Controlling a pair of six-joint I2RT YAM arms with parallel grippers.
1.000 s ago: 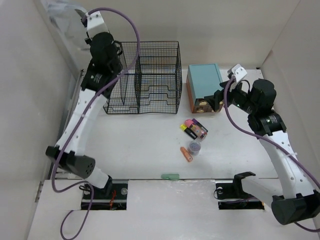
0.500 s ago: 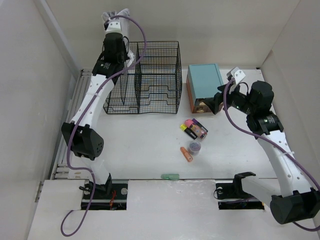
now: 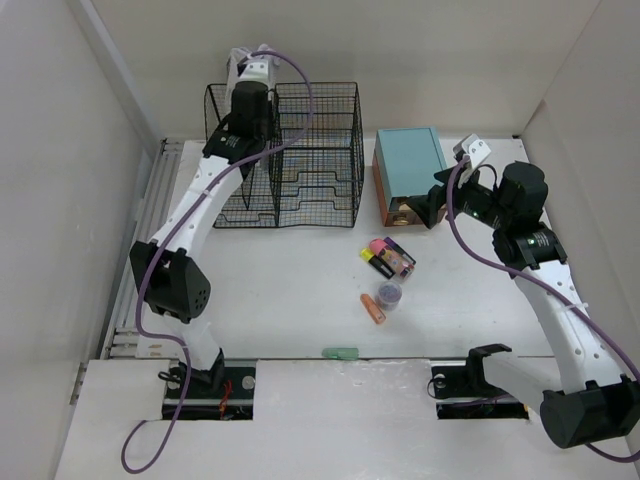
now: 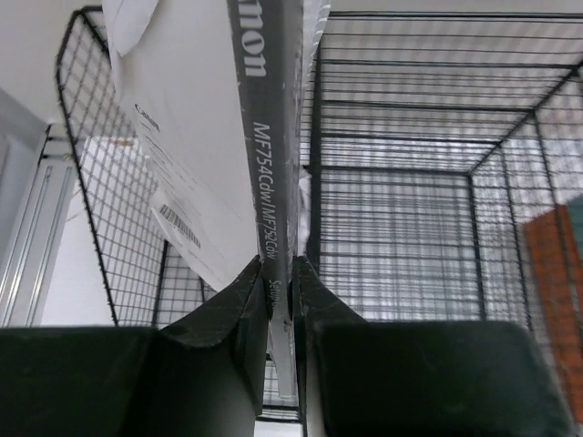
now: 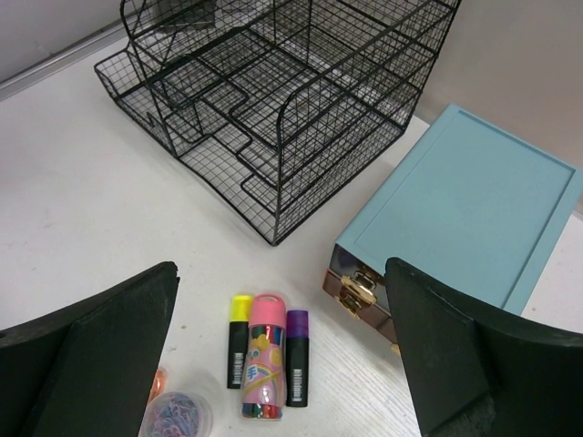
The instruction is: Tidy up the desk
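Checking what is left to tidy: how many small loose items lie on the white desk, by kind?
Highlighters: 2, yellow-capped black highlighter and purple-capped black highlighter
Pink cylindrical tube: 1
Orange marker: 1
Clear round tub of coloured bands: 1
Pale green flat piece: 1
Total: 6

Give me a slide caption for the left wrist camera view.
Canon booklet pinched edge-on in the left jaws, held up against the black wire rack.

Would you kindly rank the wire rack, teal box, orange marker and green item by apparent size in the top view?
1. Wire rack
2. Teal box
3. Orange marker and green item: too alike to rank.
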